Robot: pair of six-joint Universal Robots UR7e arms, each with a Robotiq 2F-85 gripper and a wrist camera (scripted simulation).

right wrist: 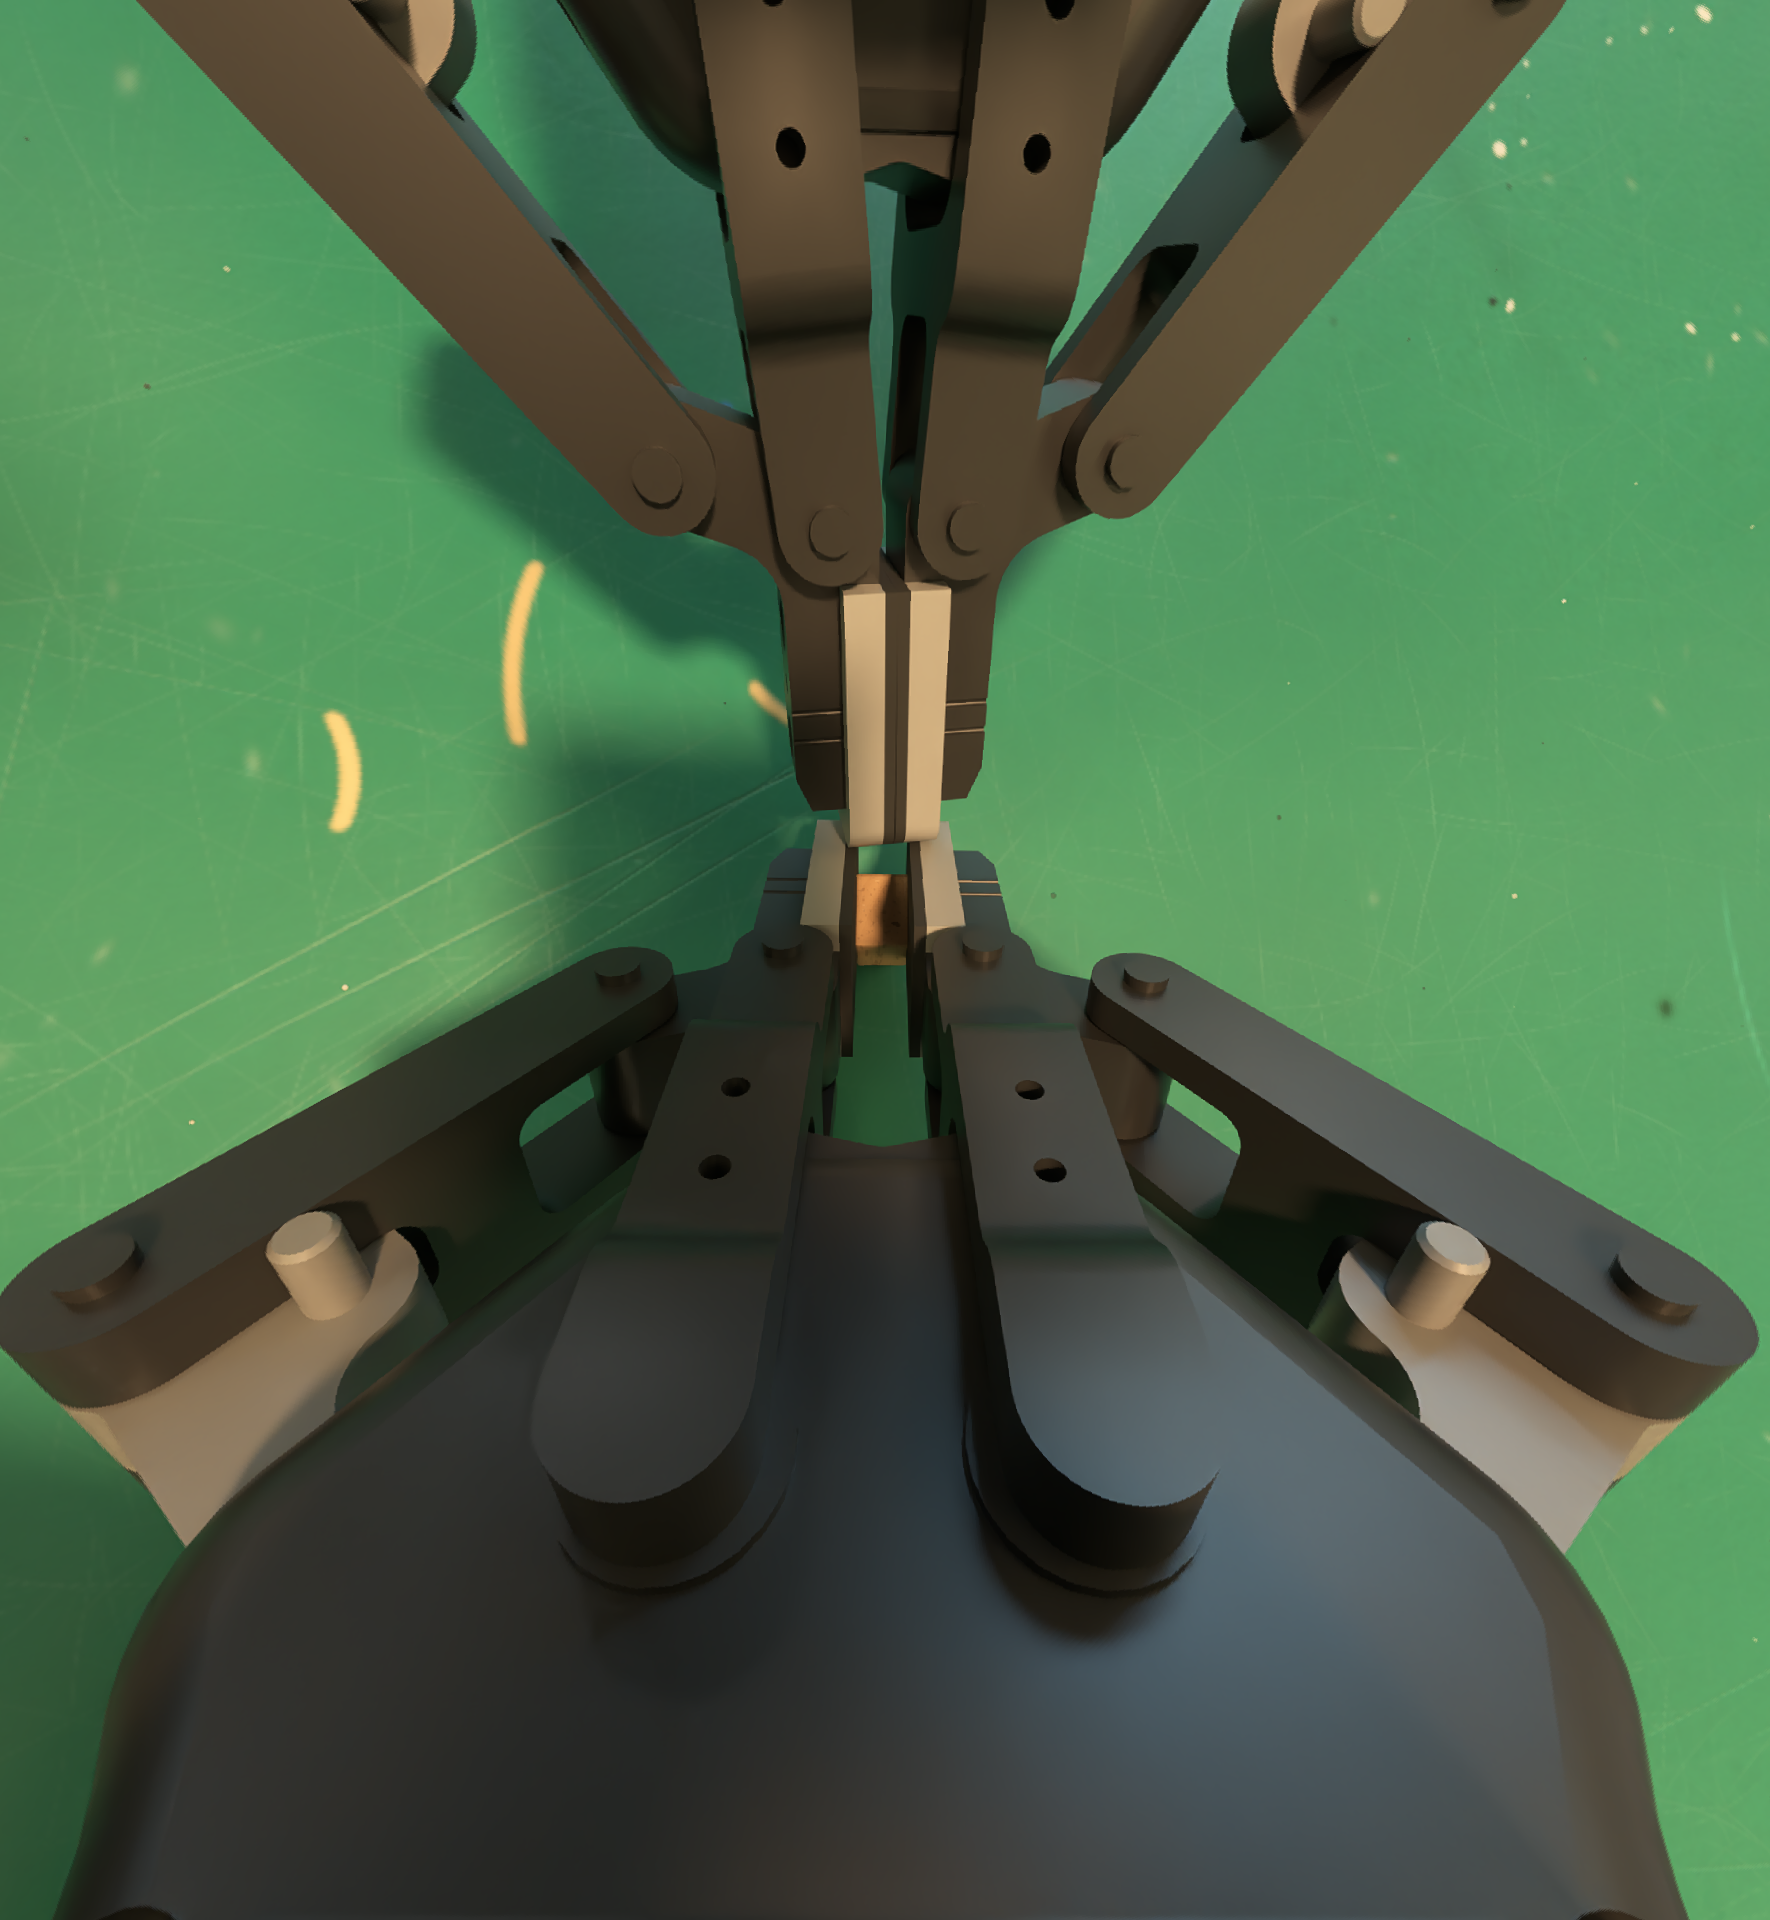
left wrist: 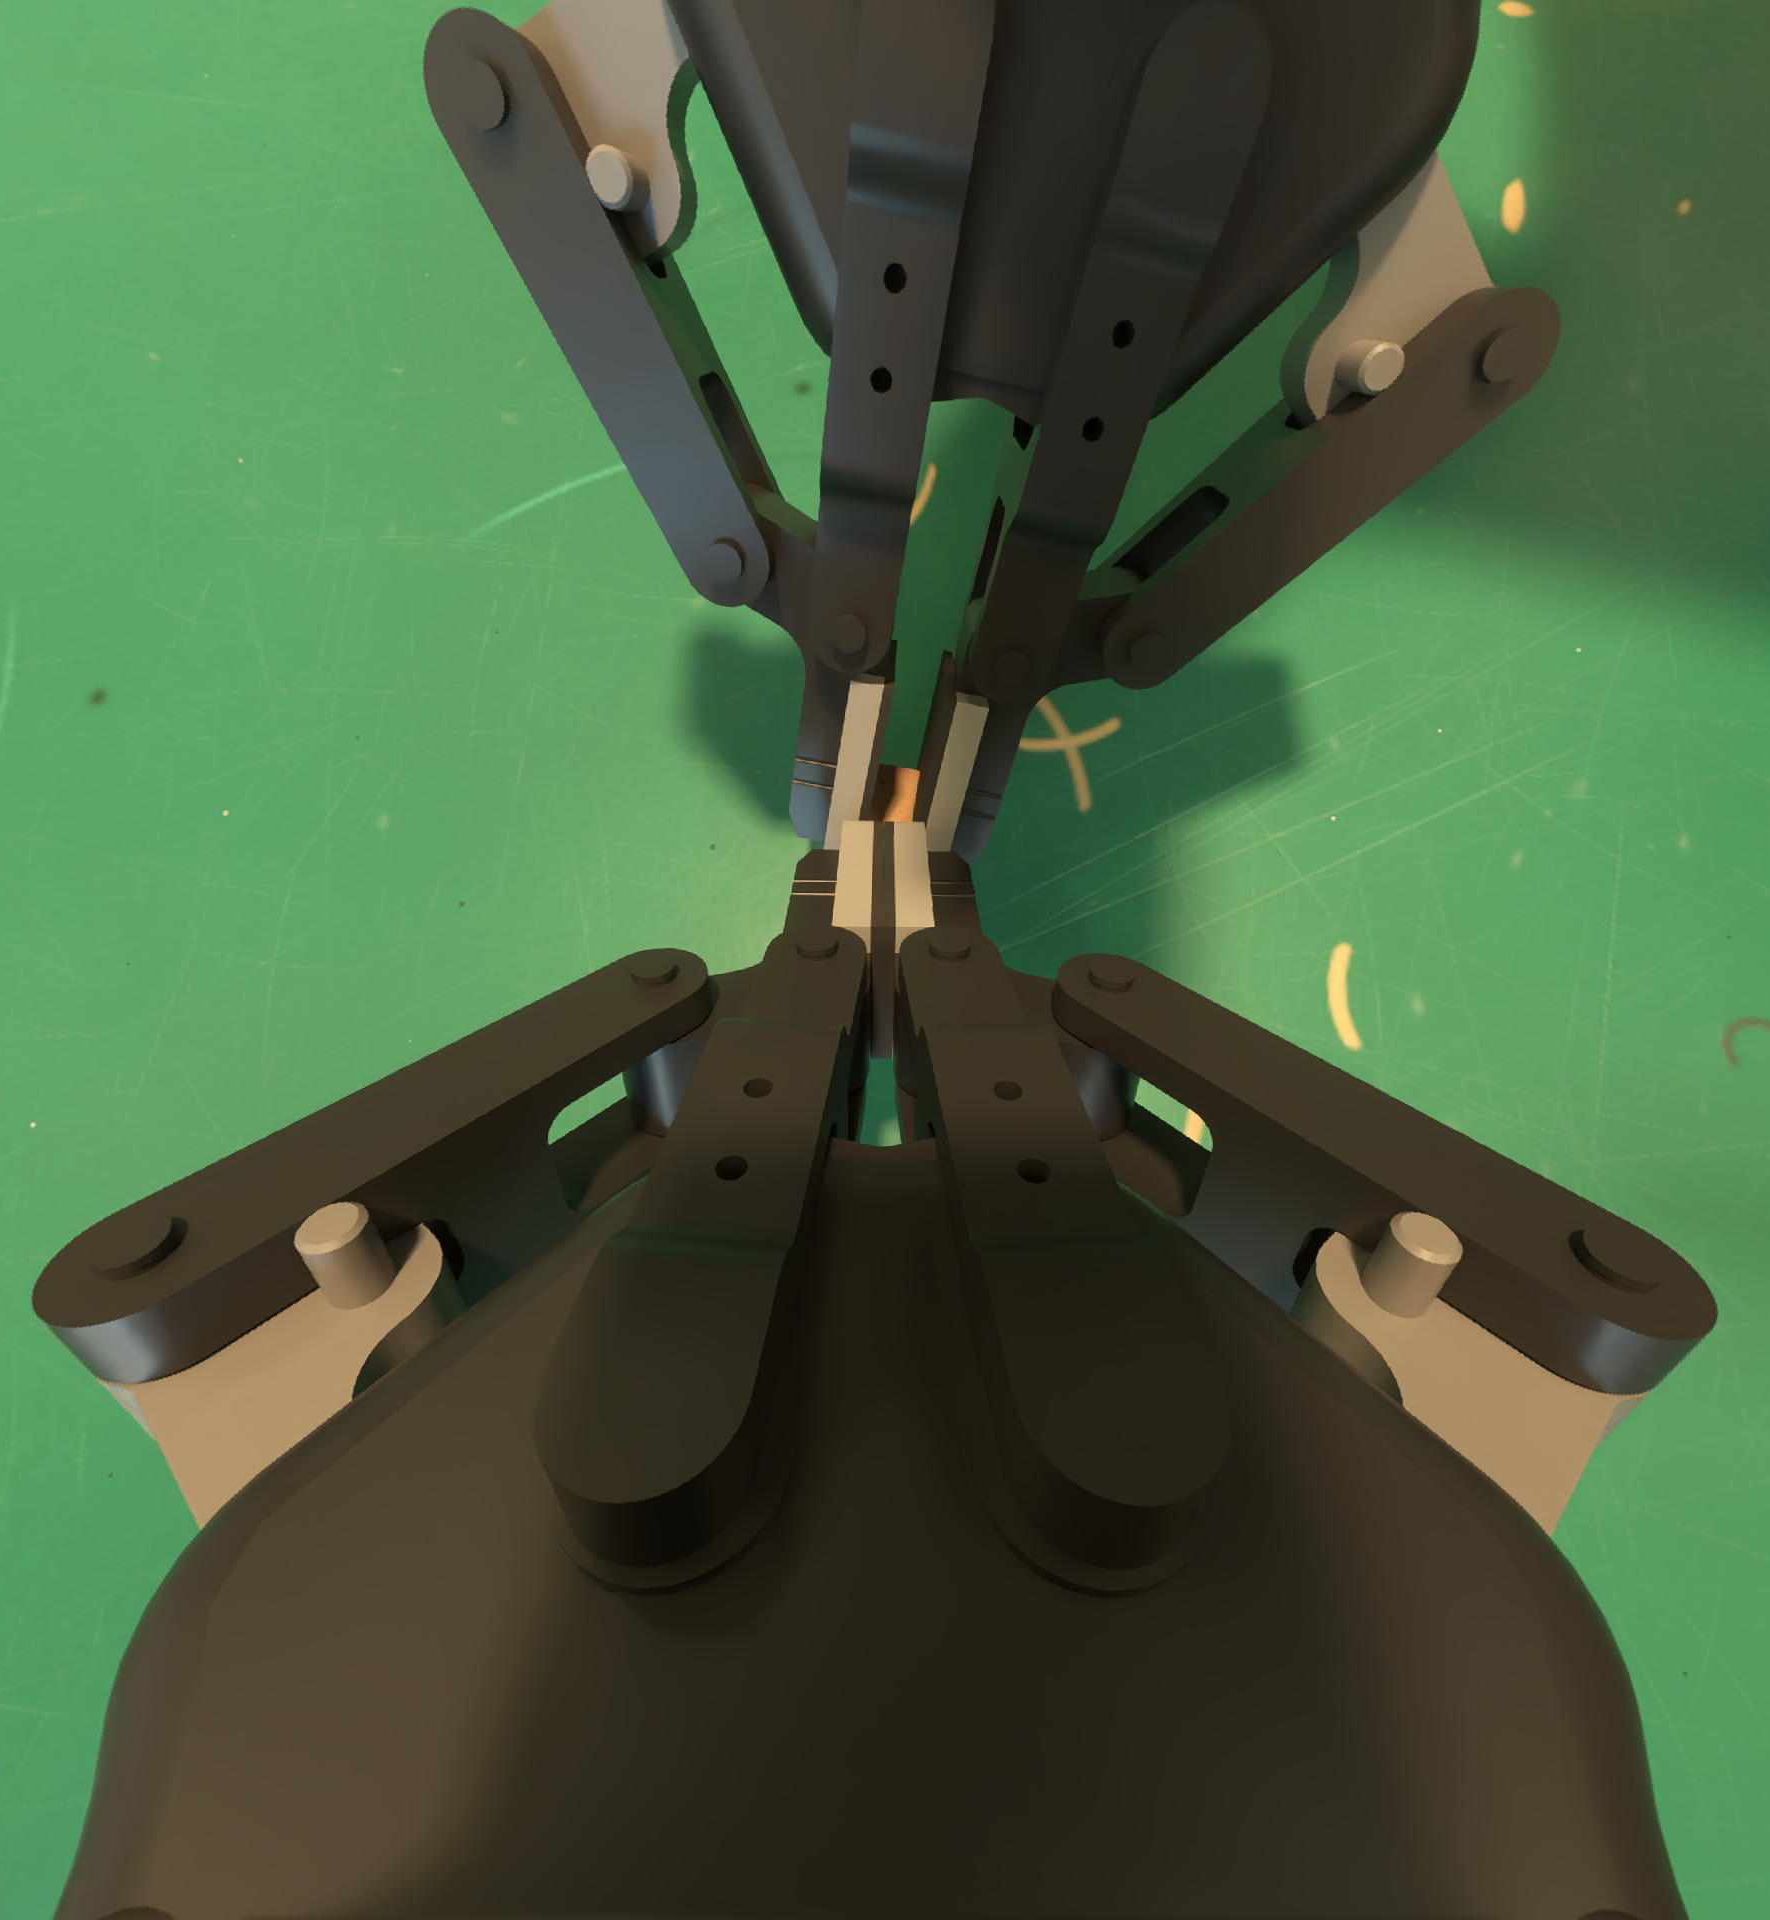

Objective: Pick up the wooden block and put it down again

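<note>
The small wooden block (right wrist: pixel 881 914) sits between the pads of my right gripper (right wrist: pixel 879 852), which is shut on it. In the left wrist view the block (left wrist: pixel 899 795) shows as a small brown piece between the right gripper's (left wrist: pixel 891 810) light pads, opposite me. My left gripper (left wrist: pixel 883 831) is shut with its pads pressed together and holds nothing. Its tips point straight at the block, very close to it. It comes in from the top of the right wrist view (right wrist: pixel 896 831). Most of the block is hidden by the fingers.
A green mat (left wrist: pixel 237 623) with fine scratches and a few yellowish curved marks (right wrist: pixel 517 655) lies under both grippers. The two grippers face each other tip to tip. Their shadows fall on the mat (left wrist: pixel 746 707).
</note>
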